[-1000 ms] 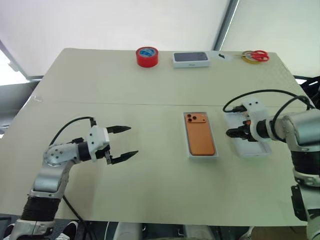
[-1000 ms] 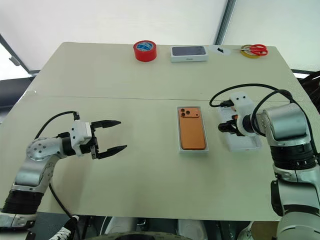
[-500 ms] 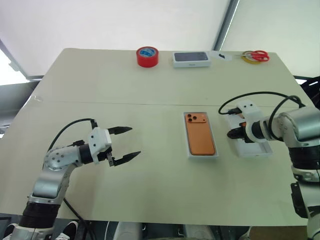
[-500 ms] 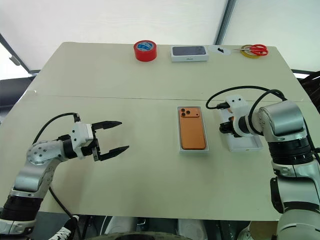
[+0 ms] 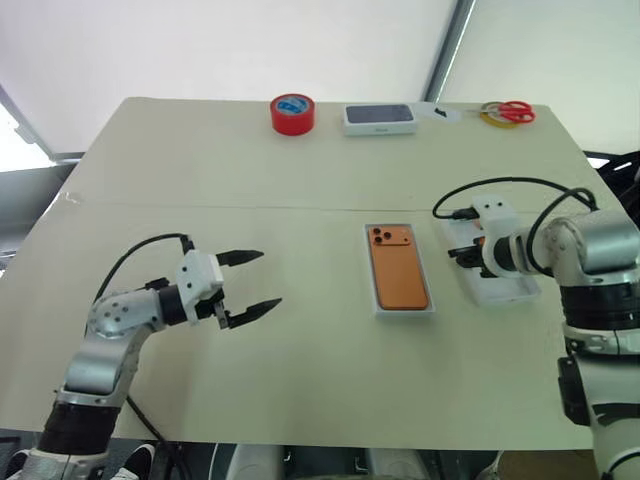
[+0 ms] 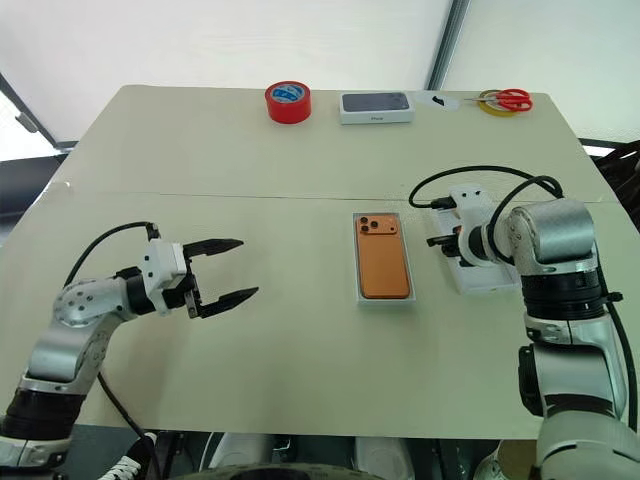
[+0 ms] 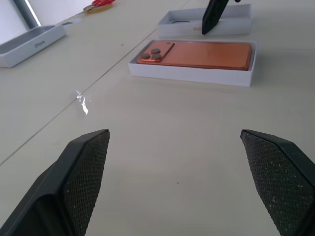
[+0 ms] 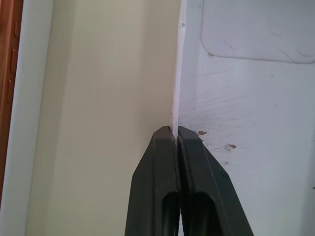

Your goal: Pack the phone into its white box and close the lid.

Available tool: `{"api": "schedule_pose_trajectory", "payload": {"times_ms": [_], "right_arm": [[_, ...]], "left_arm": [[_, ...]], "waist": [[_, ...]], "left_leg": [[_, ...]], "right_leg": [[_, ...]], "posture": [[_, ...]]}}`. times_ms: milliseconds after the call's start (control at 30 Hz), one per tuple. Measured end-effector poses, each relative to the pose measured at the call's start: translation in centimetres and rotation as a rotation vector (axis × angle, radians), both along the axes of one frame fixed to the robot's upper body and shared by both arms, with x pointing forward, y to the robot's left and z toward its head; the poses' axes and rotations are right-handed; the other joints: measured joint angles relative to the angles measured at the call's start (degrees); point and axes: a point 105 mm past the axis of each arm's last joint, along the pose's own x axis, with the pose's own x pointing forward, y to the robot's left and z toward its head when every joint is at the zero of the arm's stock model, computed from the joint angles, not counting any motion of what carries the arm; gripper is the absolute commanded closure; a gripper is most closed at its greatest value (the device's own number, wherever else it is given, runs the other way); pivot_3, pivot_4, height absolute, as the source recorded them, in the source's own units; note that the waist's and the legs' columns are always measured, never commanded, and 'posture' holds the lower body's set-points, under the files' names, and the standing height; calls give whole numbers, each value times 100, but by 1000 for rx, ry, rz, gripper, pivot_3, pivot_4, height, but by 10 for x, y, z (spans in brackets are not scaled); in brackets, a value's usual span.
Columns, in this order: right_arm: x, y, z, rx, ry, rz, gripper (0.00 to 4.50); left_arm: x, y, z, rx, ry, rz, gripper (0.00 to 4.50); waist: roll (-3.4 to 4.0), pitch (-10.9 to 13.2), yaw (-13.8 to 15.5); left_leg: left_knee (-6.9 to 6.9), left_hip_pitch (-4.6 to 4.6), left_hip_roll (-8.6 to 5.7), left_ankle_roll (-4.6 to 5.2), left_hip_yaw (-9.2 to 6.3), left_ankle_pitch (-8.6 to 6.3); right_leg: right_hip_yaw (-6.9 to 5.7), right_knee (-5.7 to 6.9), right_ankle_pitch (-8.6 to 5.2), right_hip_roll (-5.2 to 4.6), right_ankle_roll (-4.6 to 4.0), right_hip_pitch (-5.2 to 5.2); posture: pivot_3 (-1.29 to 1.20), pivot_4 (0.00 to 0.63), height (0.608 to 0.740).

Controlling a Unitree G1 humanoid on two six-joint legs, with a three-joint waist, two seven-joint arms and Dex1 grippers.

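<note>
1. Resting in the white box (image 5: 432, 308), the phone (image 5: 399, 271) is already packed mid-table.
2. My right gripper (image 8: 175, 135) is pinched on the lid (image 6: 493, 285)'s thin wall, just beside the box.
3. Lifting and closing remain; my left gripper (image 5: 250, 282) hangs wide apart.

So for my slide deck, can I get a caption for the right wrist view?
Right tool shut on the lid's thin side wall, the boxed orange phone alongside.
</note>
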Motion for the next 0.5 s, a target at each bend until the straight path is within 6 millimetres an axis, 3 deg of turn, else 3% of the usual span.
{"api": "schedule_pose_trajectory", "payload": {"times_ms": [100, 233, 333, 433, 500], "right_arm": [[9, 5, 8, 92, -61, -25, 4429], [33, 18, 45, 257, -292, -14, 4429], [41, 38, 62, 457, -426, 29, 4500], [33, 91, 79, 774, -492, 174, 4500], [21, 116, 87, 897, -482, 261, 4500]], "left_arm": [[1, 0, -1, -5, 2, 5, 0], [3, -1, 0, -23, -3, 16, 0], [10, -1, 0, -58, 20, 43, 901], [21, -9, 7, -157, 23, 89, 2430], [25, -12, 11, -183, 14, 106, 3387]], "waist": [[3, 2, -1], [5, 3, 8], [4, 2, 33], [4, 3, 14], [4, 2, 15]], "left_leg": [[0, -8, 1, 0, 1, 0], [2, -14, 1, 0, 3, 0], [6, -16, 1, 0, 2, 0], [10, -21, 5, 0, 0, 0], [9, -26, 6, -1, 0, 1]], "right_leg": [[1, 1, 0, 3, 0, -8], [2, 5, 0, 6, 1, -15], [1, 6, 1, 8, 2, -13], [1, 13, 1, 12, 3, -17], [1, 17, 1, 14, 3, -22]], "posture": [[0, 150, 740], [0, 150, 740], [0, 150, 740], [0, 150, 740], [0, 150, 740]]}}
